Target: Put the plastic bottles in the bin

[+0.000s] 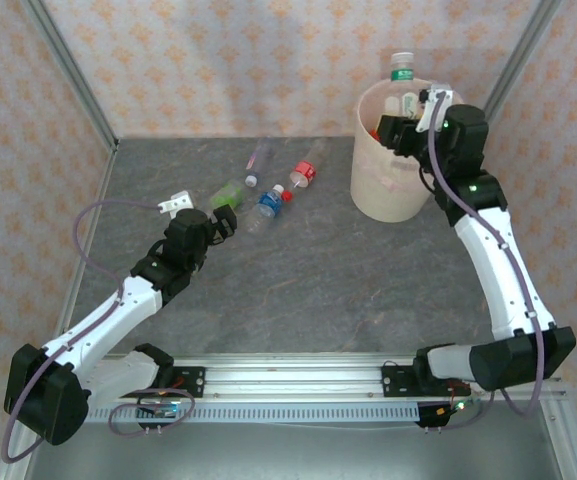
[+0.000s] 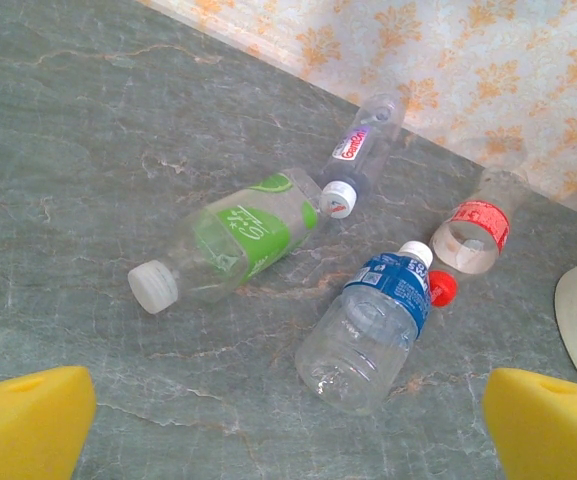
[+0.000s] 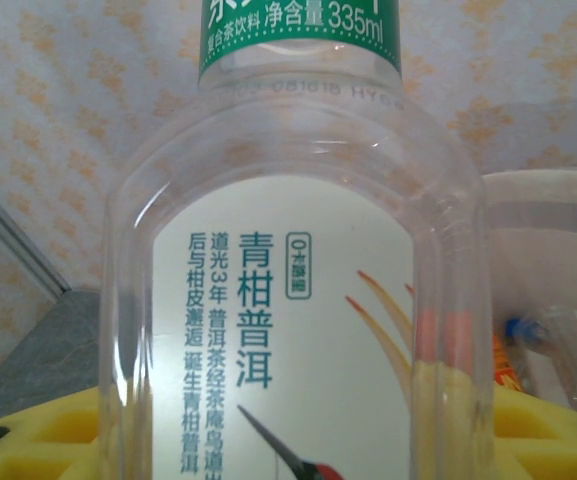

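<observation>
R gripper point(image 1: 420, 112) is clamped on the green-banded bottle point(image 1: 400, 72), held upright over the bin point(image 1: 386, 190); in the right wrist view its yellow pads point(image 3: 53, 425) flank the bottle's lower body. L gripper point(image 1: 222, 222) is wide open w/ nothing between its fingertips point(image 2: 28, 425); it hovers well above the table, just short of the loose bottles.

Risks (judged):
- Release: the bottle is tall and stands well above the rim; if dropped off-centre, its base may catch the rim and tip outward; the bin sits near the back wall, so recovery there looks awkward.
- Fill: the bin already holds bottles point(image 3: 528, 345); a new one may land on them and sit high.
- Withdrawal: R wrist is close to the rim; a sideways exit could nudge the bin.
- L pick: clear round bottles roll; one finger touching first would push the target away.

Surroundings: four bottles lie on the table; green-label bottle point(image 2: 243, 235) is nearest L gripper; the slim bottle point(image 2: 363, 145) appears to touch its far end w/ its cap; blue-label bottle point(image 2: 373, 320) lies just beside, its cap near the red cap of the red-label bottle point(image 2: 473, 235). No obstacle lies between L gripper and the green-label bottle; the blue-label bottle is close enough to get bumped.
</observation>
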Available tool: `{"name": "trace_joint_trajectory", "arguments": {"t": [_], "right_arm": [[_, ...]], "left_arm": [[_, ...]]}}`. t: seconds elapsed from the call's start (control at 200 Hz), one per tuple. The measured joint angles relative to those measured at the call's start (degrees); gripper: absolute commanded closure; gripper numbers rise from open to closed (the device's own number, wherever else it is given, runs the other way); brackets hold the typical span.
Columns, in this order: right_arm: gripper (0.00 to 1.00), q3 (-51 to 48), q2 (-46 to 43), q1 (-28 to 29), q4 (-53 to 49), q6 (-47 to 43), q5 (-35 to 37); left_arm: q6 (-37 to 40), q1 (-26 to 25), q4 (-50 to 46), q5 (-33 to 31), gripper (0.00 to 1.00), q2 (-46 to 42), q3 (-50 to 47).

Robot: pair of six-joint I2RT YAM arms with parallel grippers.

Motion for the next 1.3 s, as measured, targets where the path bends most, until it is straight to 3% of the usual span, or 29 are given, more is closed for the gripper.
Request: {"name": "trace_joint_trajectory", "arguments": {"t": [0.185, 0.275, 0.3, 0.4, 0.42, 0.43, 0.58, 0.881, 1.106, 1.301], "right_arm": [[0.89, 5.7, 6.6, -5.2, -4.8, 1.9, -1.3], [0.76, 9.2, 10.6, -6.1, -7.8, 2.1, -0.5], [0.7, 10.3, 11.6, -6.1, -8.7, 2.1, -0.2], [0.19, 13.5, 15.6, -5.9, -11.8, 2.6, 3.1], [0.03, 13.9, 16.2, -5.9, -12.2, 3.2, 4.1], [0.0, 14.1, 16.5, -5.9, -12.5, 3.2, 4.7], [0.01, 16.5, 20.0, -5.9, -16.7, 4.2, 10.6], [0.01, 15.7, 17.1, -5.9, -17.9, 6.4, 13.2], [0.01, 9.8, 9.4, -5.9, -16.2, 8.8, 10.4], [0.01, 3.0, 2.6, -5.4, -12.3, 11.7, 4.1]], "left_arm": [[0.0, 0.0, 0.0, 0.0, 0.0, 0.0, 0.0], [0.0, 0.0, 0.0, 0.0, 0.0, 0.0, 0.0], [0.0, 0.0, 0.0, 0.0, 0.0, 0.0, 0.0], [0.0, 0.0, 0.0, -0.2, 0.0, 0.0, 0.0], [0.0, 0.0, 0.0, -0.2, 0.0, -0.1, 0.0], [0.0, 0.0, 0.0, -0.2, 0.0, -0.1, 0.0], [0.0, 0.0, -0.3, -0.4, 0.0, -1.0, 0.0], [0.1, 0.0, -1.5, -1.3, 0.0, -0.5, 0.2], [1.6, 1.0, -5.9, -0.3, 0.0, 7.4, 5.1], [5.2, 6.2, -9.0, 4.8, 0.0, 13.9, 10.6]]}}
